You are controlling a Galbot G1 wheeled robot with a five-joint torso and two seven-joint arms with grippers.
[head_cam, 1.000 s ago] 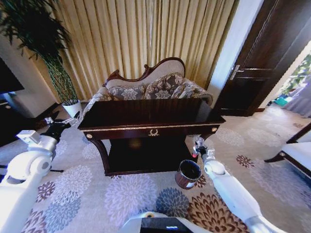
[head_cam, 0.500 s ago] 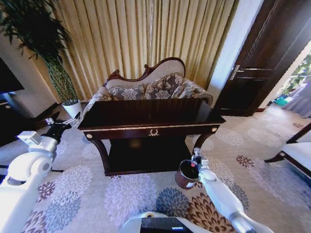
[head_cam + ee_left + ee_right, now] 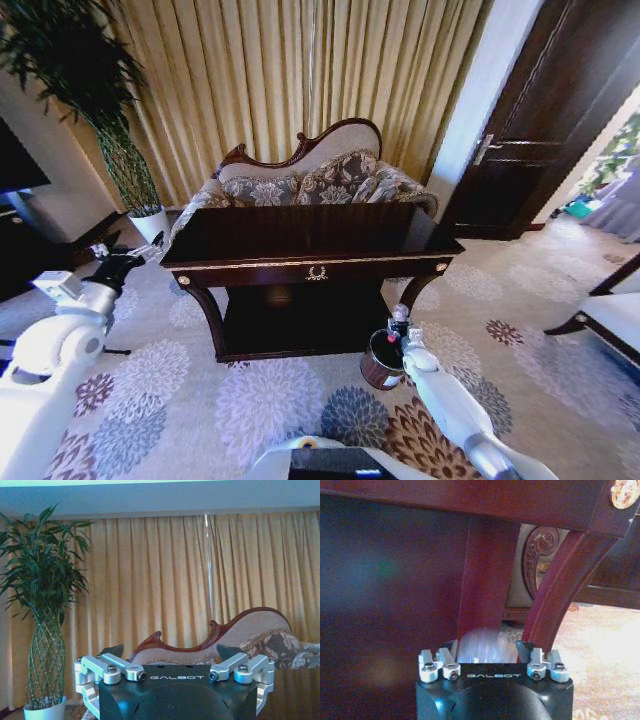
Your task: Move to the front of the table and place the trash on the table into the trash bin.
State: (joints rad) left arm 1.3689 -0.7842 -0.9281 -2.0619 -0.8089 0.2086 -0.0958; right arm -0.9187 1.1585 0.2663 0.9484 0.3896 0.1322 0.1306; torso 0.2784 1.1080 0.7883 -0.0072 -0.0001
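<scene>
Right end effector point(image 3: 398, 322), clear bottle point(image 3: 486, 646) gripped, above bin point(image 3: 381, 361).

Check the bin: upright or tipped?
Upright. The trash bin stands on the carpet by the table leg, rim upward, right tool above it.

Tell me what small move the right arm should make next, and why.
Probably open the right tool and let go. It grips the clear plastic bottle and sits just over the trash bin beside the table leg, so the bottle should fall inside. The left tool is parked off the table's left end.
</scene>
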